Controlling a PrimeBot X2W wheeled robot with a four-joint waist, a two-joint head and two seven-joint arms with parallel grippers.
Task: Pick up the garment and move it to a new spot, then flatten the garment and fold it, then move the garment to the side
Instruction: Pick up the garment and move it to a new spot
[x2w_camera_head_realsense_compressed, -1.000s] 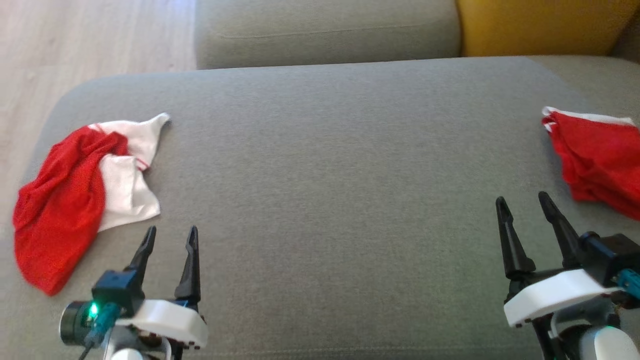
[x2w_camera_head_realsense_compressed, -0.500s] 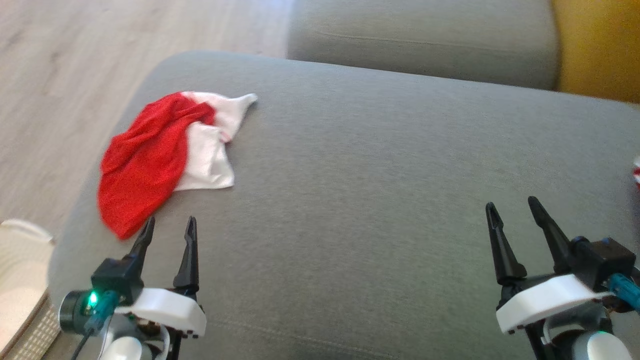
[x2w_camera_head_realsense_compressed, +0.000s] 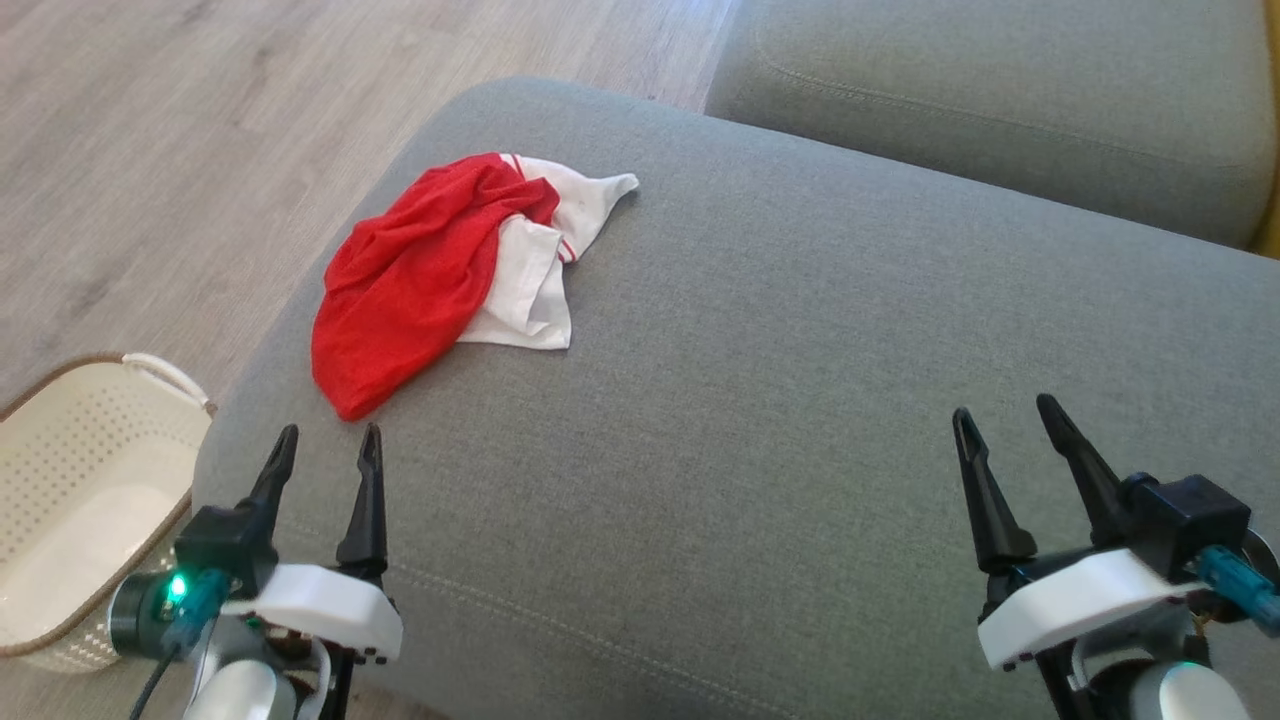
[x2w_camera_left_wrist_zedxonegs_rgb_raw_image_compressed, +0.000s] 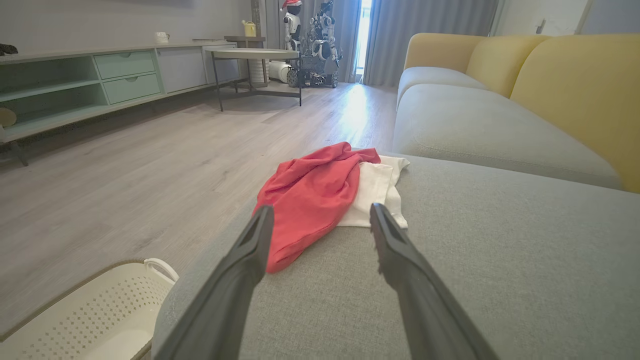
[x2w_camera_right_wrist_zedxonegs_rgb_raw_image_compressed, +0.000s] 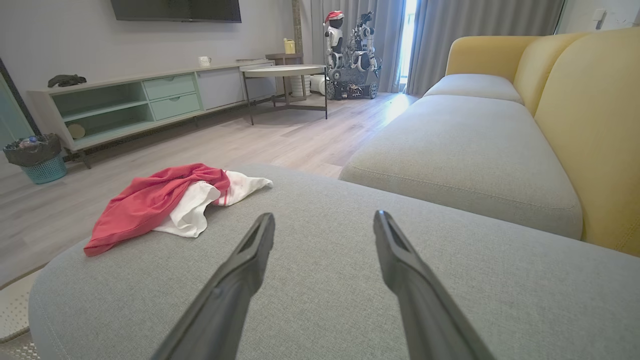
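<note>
- The crumpled red and white fabric garment (x2w_camera_head_realsense_compressed: 420, 270) lies on the left end of the broad grey upholstered sofa seat (x2w_camera_head_realsense_compressed: 780, 400). It is close to the rounded edge, where the seat drops to the pale wooden floor (x2w_camera_head_realsense_compressed: 200, 150).
- Its long axis runs on a diagonal in the head view. The red bulk is nearer the robot and to its left, and the white part tapers to a point farther off and to the right.
- The left hand (x2w_camera_head_realsense_compressed: 330, 435) hovers over the near edge of the seat with its two dark fingers spread and nothing between them. The red tip of the garment lies just ahead of the fingertips, apart from them.
- In the left wrist view the garment sits straight ahead, framed between the fingers, so the reach is forward with barely any sideways correction.
- The right hand (x2w_camera_head_realsense_compressed: 1005, 410) is likewise spread and empty, well apart from the garment, which lies ahead and far to its left.
- Judgement: the left arm is clearly nearer and should lead the pick-up; the right would have to cross most of the seat.
- A cream perforated plastic basket (x2w_camera_head_realsense_compressed: 100, 430) stands on the floor just beside the seat's left edge, below the left hand.
</note>
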